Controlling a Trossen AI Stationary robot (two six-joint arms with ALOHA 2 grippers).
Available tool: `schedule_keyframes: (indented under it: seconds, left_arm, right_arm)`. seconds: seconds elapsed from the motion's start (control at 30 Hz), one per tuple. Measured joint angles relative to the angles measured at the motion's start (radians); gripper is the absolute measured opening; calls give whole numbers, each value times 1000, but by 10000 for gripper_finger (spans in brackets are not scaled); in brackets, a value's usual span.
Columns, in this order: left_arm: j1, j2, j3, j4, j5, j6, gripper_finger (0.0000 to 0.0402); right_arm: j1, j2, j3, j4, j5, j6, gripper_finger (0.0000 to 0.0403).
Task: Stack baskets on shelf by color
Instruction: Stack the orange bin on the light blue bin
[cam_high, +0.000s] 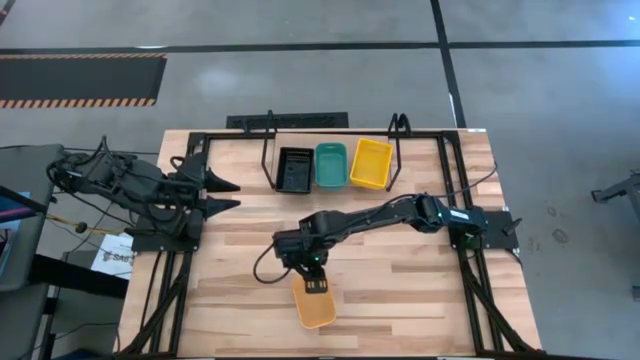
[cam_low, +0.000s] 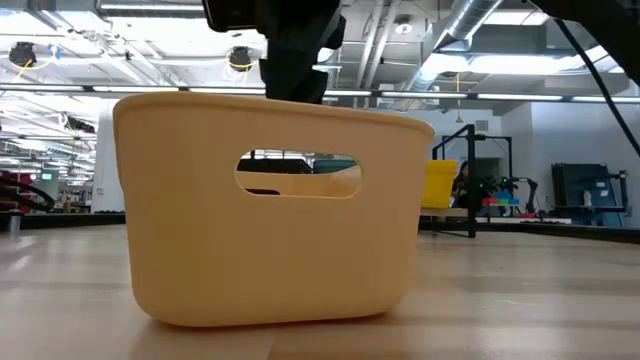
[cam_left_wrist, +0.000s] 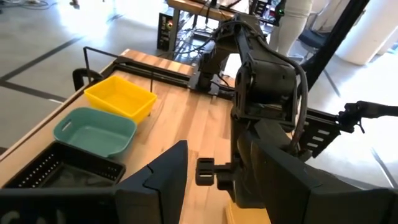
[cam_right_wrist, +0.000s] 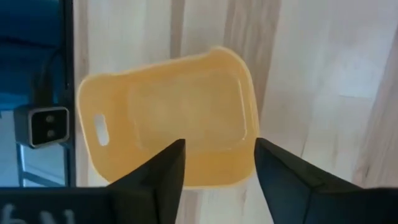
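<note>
- An orange basket is seen standing upright on the wooden table, close to the near edge and a little left of the middle.
- The right gripper is held directly above the far end of that basket, with the right arm stretched in across the table from the right side.
- In the right wrist view the two dark fingers are spread apart over the orange basket; the basket's end wall is seen between them but is not pinched, so the gripper is released and nothing is grasped.
- In the low view the orange basket fills the foreground, resting flat on the tabletop, with an oval handle slot in the wall that faces the camera; the dark arm comes down behind its rim.
- Three more baskets are seen in a row at the far edge of the table inside the black rod shelf: a black basket on the left, a teal basket in the middle and a yellow basket on the right.
- These three lie just beside one another and well apart from the orange basket.
- The left gripper waits at the left side of the table, pointing towards the middle, with its fingers parted and nothing between them.
</note>
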Motion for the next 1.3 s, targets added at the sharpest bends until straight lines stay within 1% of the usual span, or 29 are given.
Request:
schedule_keyframes:
  seconds: [0.17, 0.37, 0.53, 0.6, 0.67, 0.73, 0.8, 0.83, 0.97, 1.03, 1.13, 1.2, 1.3]
  left_arm:
    - [0, 0, 0, 0, -1, 0, 164]
    - [0, 0, 1, -3, 0, 0, 164]
    - [0, 0, 1, -7, 1, -1, 164]
    - [0, 0, 1, -8, 1, -1, 164]
    - [0, 0, 1, -10, 1, -1, 164]
    - [0, 0, 1, -11, 1, -1, 164]
    - [0, 0, 1, -11, 1, -1, 164]
    - [0, 0, 1, -11, 1, -1, 164]
    - [0, 0, 1, -16, 1, -1, 164]
    - [0, 0, 1, -17, 1, -1, 164]
    - [0, 0, 1, -21, 2, -1, 164]
    - [0, 0, 1, -22, 2, -1, 164]
    - [0, 1, 1, -25, 4, -1, 164]
  right_arm:
    - [9, 46, -2, -34, 39, -38, 217]
    - [12, 129, 0, -44, 21, -34, 204]
    - [17, 150, 0, -38, 2, -24, 189]
    - [18, 150, 0, -34, -3, -21, 171]
    - [17, 150, 0, -38, -2, -20, 138]
    - [17, 150, 0, -39, -3, -11, 92]
    - [14, 150, 0, -46, -2, 2, 34]
    - [13, 150, 0, -50, -2, 3, 19]
    - [14, 149, 5, -49, 16, 14, 7]
    - [14, 132, 21, -68, 53, 28, 6]
    - [15, 34, 19, -63, 122, 82, 4]
    - [14, -63, 23, -78, 212, 117, 3]
    - [3, -217, 25, -114, 387, 165, 3]
